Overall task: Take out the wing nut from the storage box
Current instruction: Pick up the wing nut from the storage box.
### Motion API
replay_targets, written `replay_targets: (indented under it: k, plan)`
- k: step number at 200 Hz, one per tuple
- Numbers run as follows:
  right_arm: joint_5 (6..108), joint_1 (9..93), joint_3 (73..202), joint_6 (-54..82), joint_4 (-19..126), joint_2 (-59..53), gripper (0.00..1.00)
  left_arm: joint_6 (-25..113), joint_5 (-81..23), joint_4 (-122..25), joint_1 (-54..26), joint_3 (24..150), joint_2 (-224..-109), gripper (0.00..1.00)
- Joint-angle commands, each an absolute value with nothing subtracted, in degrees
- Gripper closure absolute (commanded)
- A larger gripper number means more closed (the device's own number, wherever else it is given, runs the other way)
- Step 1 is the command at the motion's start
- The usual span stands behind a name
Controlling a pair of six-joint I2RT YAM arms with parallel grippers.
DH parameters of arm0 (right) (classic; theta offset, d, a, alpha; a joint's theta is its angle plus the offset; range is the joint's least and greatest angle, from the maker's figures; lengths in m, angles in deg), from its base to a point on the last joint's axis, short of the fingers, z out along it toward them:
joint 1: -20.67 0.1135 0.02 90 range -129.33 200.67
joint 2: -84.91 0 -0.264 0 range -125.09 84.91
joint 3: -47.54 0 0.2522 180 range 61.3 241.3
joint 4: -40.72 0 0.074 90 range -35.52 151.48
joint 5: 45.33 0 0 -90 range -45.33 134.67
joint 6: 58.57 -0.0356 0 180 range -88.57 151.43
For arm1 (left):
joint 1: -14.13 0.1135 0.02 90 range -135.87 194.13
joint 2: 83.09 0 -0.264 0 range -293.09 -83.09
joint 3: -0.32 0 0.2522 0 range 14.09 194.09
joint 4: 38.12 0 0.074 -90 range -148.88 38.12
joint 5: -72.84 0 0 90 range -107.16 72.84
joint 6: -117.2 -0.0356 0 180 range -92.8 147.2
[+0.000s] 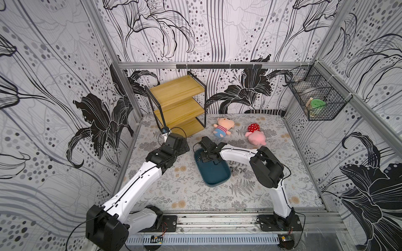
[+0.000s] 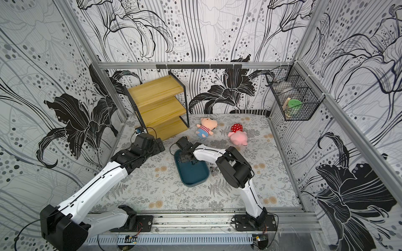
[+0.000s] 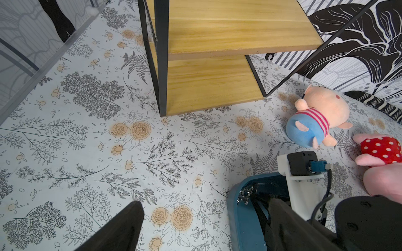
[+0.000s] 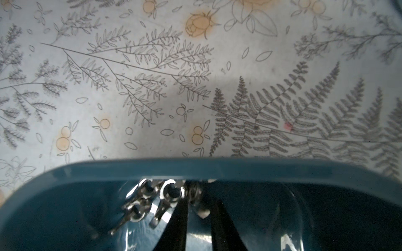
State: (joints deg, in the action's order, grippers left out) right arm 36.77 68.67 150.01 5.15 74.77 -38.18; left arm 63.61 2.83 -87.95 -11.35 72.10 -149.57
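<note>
The storage box (image 1: 215,173) lies near the middle of the floral worktop (image 1: 185,191), its long axis running from 11 to 5 o'clock in both top views. The right tool (image 4: 198,202) reaches down into the box's 11 o'clock end. In the right wrist view its two dark fingers (image 4: 178,223) stand only a narrow gap apart, closing around a shiny wing nut (image 4: 199,206) close against the box wall. Three more wing nuts (image 4: 150,195) cluster just beside it in the same end of the box. A scatter of loose nuts (image 1: 237,168) lies on the worktop at the box's 3 o'clock. The left tool (image 3: 206,204) hovers at the box's 10 o'clock, fingers spread wide and empty. A wooden shelf (image 1: 178,104) stands at 11 o'clock, and two plush toys (image 1: 223,128) lie at 12 to 1 o'clock.
</note>
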Motion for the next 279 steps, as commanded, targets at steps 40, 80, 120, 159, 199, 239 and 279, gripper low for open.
replay_targets:
  k: [40, 80, 120, 159, 199, 239, 279]
  plan:
    - [36.76, 68.13, 150.82, 2.49, 74.45, -38.35, 0.77, 64.03, 4.20, -88.00, -11.60, 71.21, -148.57, 0.05]
    - [36.44, 67.69, 152.07, 1.22, 75.13, -37.59, 0.77, 64.21, 4.02, -87.81, -11.62, 71.13, -148.74, 0.05]
    - [36.84, 67.42, 152.45, 0.01, 74.96, -38.80, 0.77, 64.15, 4.02, -87.91, -11.56, 71.21, -148.57, 0.05]
    - [37.33, 67.34, 152.47, -0.91, 74.95, -39.86, 0.78, 64.11, 4.11, -87.98, -11.62, 71.13, -148.65, 0.05]
    - [37.46, 67.25, 152.26, -1.19, 75.09, -40.19, 0.80, 64.12, 4.11, -87.87, -11.61, 71.13, -148.65, 0.05]
    - [37.74, 67.16, 152.62, -1.61, 75.28, -41.28, 0.81, 64.12, 4.02, -87.82, -11.62, 71.16, -148.73, 0.05]
    - [37.68, 67.07, 152.14, -1.90, 75.08, -41.75, 0.83, 64.07, 4.11, -87.82, -11.62, 70.96, -148.65, 0.05]
